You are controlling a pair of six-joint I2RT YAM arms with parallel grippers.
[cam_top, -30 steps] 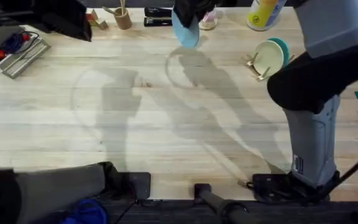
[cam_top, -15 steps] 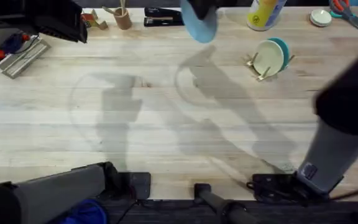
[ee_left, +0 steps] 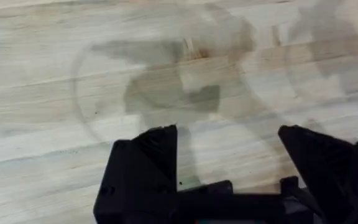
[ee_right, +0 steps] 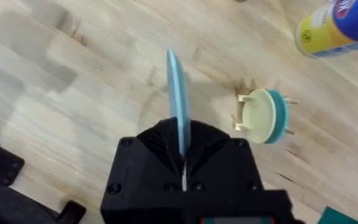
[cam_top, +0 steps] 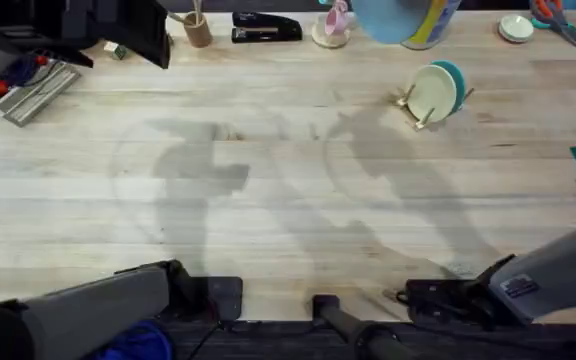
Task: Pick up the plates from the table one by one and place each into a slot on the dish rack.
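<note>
Presently the blue plate point(ee_right: 176, 99) is clamped edge-on between the fingers of the right gripper point(ee_right: 182, 163), standing upright in the grip and held clear above the table point(ee_right: 73, 93). In the overhead view the same blue plate point(cam_top: 388, 18) appears at the far edge, up near the camera, overlapping a yellow bottle point(cam_top: 430, 22).

The rack point(cam_top: 414, 100) stands on the table point(cam_top: 268, 200), nearer the arms' bases than the blue plate and slightly to its right. Two plates sit upright in it, side by side and touching or nearly so: a yellow plate point(cam_top: 432, 92) facing left and a teal plate point(cam_top: 455, 78) directly behind it. The right wrist view confirms the rack point(ee_right: 244, 112) with the yellow plate point(ee_right: 258, 117) and teal plate point(ee_right: 277, 115) lying below and off to one side of the held plate, well apart from it.

The left gripper point(ee_left: 229, 162) hangs over bare table well to the left of the rack, its fingers spread wide with nothing between them.

Left of the blue plate along the far edge are a pink item on a dish point(cam_top: 333, 28), a black stapler point(cam_top: 266, 26) and a wooden cup point(cam_top: 198, 30) of sticks.
</note>
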